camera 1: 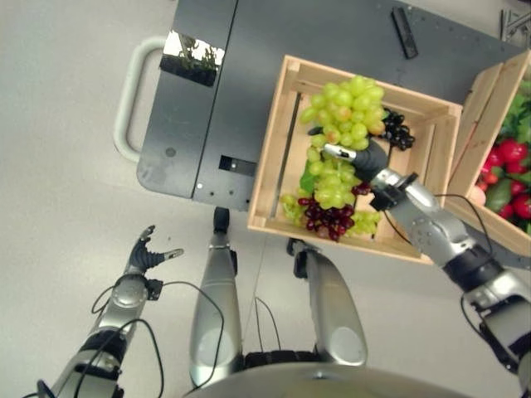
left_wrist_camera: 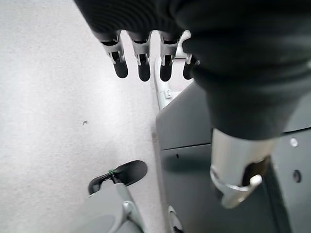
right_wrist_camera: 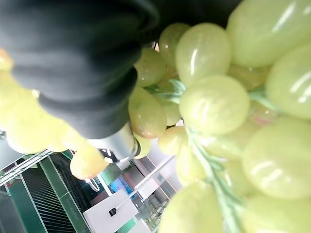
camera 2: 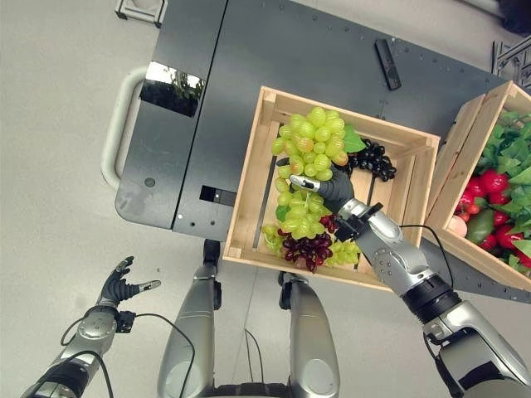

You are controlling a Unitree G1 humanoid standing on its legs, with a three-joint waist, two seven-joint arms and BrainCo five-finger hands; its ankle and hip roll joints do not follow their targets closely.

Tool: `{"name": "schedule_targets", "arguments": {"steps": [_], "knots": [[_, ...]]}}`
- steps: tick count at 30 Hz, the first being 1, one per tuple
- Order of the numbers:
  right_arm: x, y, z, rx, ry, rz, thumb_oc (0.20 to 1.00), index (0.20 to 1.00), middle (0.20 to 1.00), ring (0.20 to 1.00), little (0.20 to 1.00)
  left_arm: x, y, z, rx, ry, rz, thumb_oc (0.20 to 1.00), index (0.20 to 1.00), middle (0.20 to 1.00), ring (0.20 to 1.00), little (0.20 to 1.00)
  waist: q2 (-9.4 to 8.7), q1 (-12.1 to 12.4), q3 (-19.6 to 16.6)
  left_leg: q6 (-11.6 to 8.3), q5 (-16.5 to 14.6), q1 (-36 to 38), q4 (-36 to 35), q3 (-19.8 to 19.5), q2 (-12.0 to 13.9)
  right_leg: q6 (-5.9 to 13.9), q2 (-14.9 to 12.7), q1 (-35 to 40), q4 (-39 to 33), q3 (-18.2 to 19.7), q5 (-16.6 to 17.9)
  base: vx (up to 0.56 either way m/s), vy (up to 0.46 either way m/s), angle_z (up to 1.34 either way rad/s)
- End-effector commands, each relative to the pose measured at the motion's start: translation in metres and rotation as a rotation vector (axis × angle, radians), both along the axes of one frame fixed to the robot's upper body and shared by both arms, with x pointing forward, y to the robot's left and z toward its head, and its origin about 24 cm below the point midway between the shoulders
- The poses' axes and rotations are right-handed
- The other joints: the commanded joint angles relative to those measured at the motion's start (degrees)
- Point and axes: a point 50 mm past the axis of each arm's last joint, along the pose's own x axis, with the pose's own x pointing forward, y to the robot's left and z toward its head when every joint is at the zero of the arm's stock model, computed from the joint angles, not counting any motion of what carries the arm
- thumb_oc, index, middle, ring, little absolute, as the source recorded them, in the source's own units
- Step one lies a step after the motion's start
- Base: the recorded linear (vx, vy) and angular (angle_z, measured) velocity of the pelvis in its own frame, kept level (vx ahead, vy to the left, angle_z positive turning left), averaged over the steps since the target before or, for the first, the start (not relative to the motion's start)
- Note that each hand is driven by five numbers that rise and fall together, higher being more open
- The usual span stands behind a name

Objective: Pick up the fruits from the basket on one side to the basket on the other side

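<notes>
Right hand [camera 2: 332, 195] fingers curled round green grapes [camera 2: 314, 137], partly hidden, left hand [camera 1: 148, 253] fingers relaxed

A large bunch of green grapes [camera 2: 314, 138] is held up over the left wooden crate [camera 2: 249, 170], gripped around its middle by the right hand [camera 2: 328, 192]. More green grapes [camera 2: 300, 217], dark red grapes [camera 2: 311, 245] and black grapes [camera 2: 373, 157] are laid inside that crate. Red and green produce [camera 2: 494, 199] is piled in the right wooden crate [camera 2: 465, 153].
</notes>
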Motion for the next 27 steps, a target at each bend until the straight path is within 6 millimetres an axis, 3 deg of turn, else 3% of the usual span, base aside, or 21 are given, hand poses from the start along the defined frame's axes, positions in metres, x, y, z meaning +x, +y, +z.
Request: {"name": "schedule_targets", "arguments": {"steps": [1,4,12,13,15,16,23,27], "knots": [[-0.011,-0.003,0.042,0.046,-0.202,0.026,0.2,0.2,0.2,0.2,0.2,-0.005,0.0,0.003,-0.004,-0.033,-0.007,1.0,1.0,1.0,1.0,1.0,1.39,-0.9,-0.9,-0.45,-0.2,0.2,1.0,-0.1,-0.1,4.57,-1.7,3.3,0.1,0.0,-1.1,0.02,-0.009,0.06],[-0.014,-0.012,0.044,0.006,-0.221,-0.005,0.2,0.2,0.2,0.2,0.2,0.004,-0.004,0.018,0.008,-0.096,-0.073,1.0,1.0,1.0,1.0,1.0,1.41,-0.7,-0.9,-0.43,-0.5,2.4,0.6,-0.6,-0.2,4.68,-2.0,5.5,0.0,-0.5,-1.4,0.03,-0.001,0.09],[-0.025,-0.049,0.045,-0.216,-0.261,-0.112,0.2,0.2,0.2,0.2,0.2,0.016,-0.005,0.092,-0.043,-0.312,-0.355,1.0,1.0,1.0,1.0,1.0,1.97,-0.2,-4.0,-0.2,-1.0,7.4,-0.9,-1.6,-0.8,5.24,-2.8,11.8,-1.8,-2.6,-1.6,0.05,0.007,0.1],[-0.025,-0.049,0.045,-0.215,-0.26,-0.112,0.2,0.2,0.2,0.2,0.2,0.015,-0.005,0.092,-0.043,-0.311,-0.355,1.0,1.0,1.0,1.0,1.0,1.94,-0.1,-4.0,-0.2,-1.0,7.5,-0.9,-1.7,-0.8,5.24,-2.8,11.9,-1.8,-2.7,-1.6,0.04,0.02,0.06],[-0.028,-0.055,0.043,-0.266,-0.258,-0.115,0.2,0.2,0.2,0.2,0.2,0.014,-0.003,0.11,-0.088,-0.339,-0.417,1.0,1.0,1.0,1.0,1.0,1.89,-0.2,-5.1,0.02,-1.2,8.8,-1.4,-1.7,-0.9,5.38,-2.7,13.1,-2.7,-2.9,-1.4,0.04,0.015,0.05],[-0.029,-0.06,0.047,-0.324,-0.275,-0.13,0.2,0.2,0.2,0.2,0.2,0.016,0.001,0.129,-0.07,-0.375,-0.468,1.0,1.0,1.0,1.0,1.0,1.76,-0.2,-6.4,0.08,-1.3,10.2,-2.1,-1.8,-0.9,5.5,-2.7,14.3,-3.4,-3.0,-1.4,0.05,0.014,0.04],[-0.037,-0.074,0.051,-0.456,-0.284,-0.133,0.2,0.2,0.2,0.2,0.2,0.014,0.001,0.171,-0.238,-0.372,-0.651,1.0,1.0,1.0,1.0,1.0,1.64,-0.8,-10.4,0.16,-1.0,14.0,-4.8,-1.9,-1.0,5.73,-2.4,17.6,-5.6,-3.6,-0.8,0.04,0.01,0.04],[-0.04,-0.076,0.053,-0.549,-0.299,-0.124,0.2,0.2,0.2,0.2,0.2,0.013,0.001,0.183,-0.375,-0.306,-0.725,1.0,1.0,1.0,1.0,1.0,1.6,-1.3,-12.7,0.02,-0.6,15.7,-6.7,-1.6,-0.9,5.96,-2.1,19.2,-7.2,-4.3,-0.4,0.05,-0.011,0.08]]}}
